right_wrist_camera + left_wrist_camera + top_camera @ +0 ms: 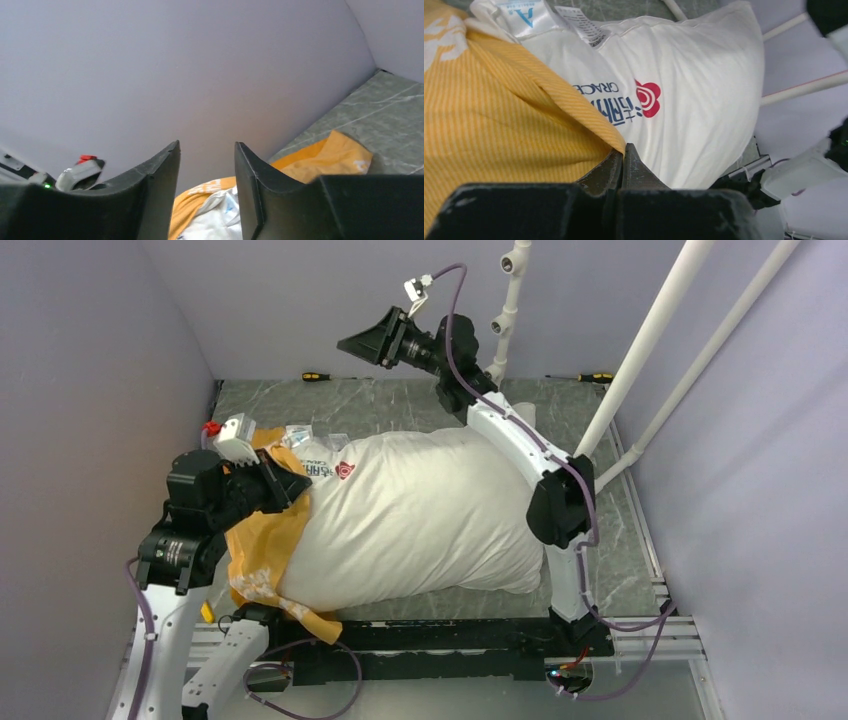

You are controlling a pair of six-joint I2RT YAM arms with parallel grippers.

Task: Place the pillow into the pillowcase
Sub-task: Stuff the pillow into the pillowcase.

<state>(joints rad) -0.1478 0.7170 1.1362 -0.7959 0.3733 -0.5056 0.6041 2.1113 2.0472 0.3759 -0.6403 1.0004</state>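
Plainly, the pillow [420, 515] lies across the table [400, 405] with its long axis running left to right. Only its left end is partly wrapped by the pillowcase [262, 540], which is bunched at the left side with its orange hem crossing just beside the red logo. The left end effector [624, 150] is right at that hem, fingers pressed together. As far as the wrist view lets me judge, it pinches the fabric's edge and not the pillow. The right end effector [362, 343] hangs high over the far side of the table, pointing left toward the wall, its jaws moderately apart with nothing between them, well clear of the pillow. The pillow's bare right end lies below it and toward the near right, closest to the right arm. I'd judge the coming push has to run along that long axis, leftward into the held case.
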